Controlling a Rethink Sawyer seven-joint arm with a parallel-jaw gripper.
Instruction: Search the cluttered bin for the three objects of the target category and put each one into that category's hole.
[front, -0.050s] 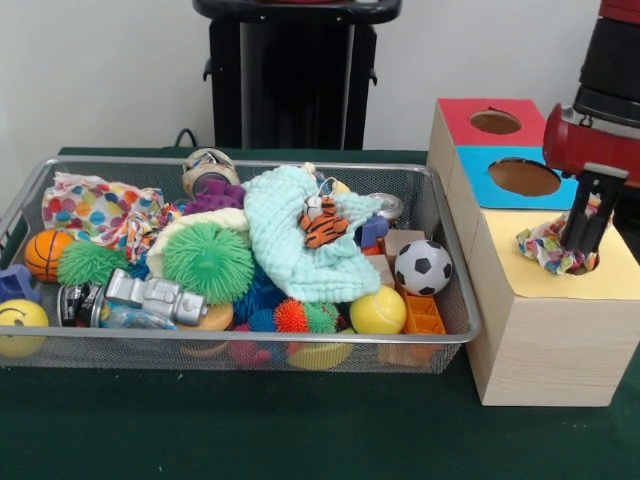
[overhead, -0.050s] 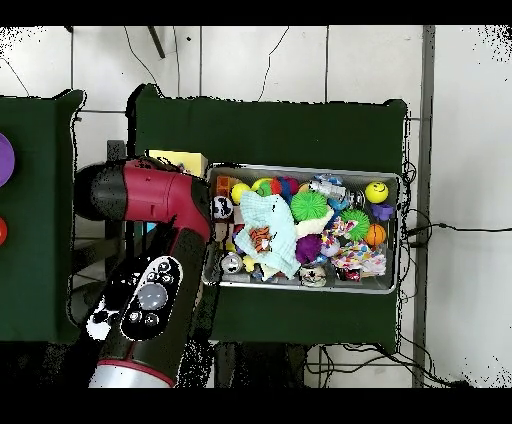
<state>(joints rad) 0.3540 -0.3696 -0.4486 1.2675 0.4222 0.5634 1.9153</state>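
A wire mesh bin (front, -0.050s: 455, 330) w/ mixed toys is set on the green-covered surface (front, -0.050s: 250, 430), front view. Inside, L to R: orange basketball (front, -0.050s: 46, 254), polka-dot cloth (front, -0.050s: 100, 212), green spiky ball (front, -0.050s: 208, 262), mint knit cloth (front, -0.050s: 290, 245) w/ a small tiger toy (front, -0.050s: 323, 224) on top, soccer ball (front, -0.050s: 423, 267). At right, a wooden box (front, -0.050s: 540, 340) w/ red, blue & yellow tops. The black hand (front, -0.050s: 582, 225) is seen clamped on a multicoloured patterned cloth (front, -0.050s: 545, 247) at the yellow section's hole.
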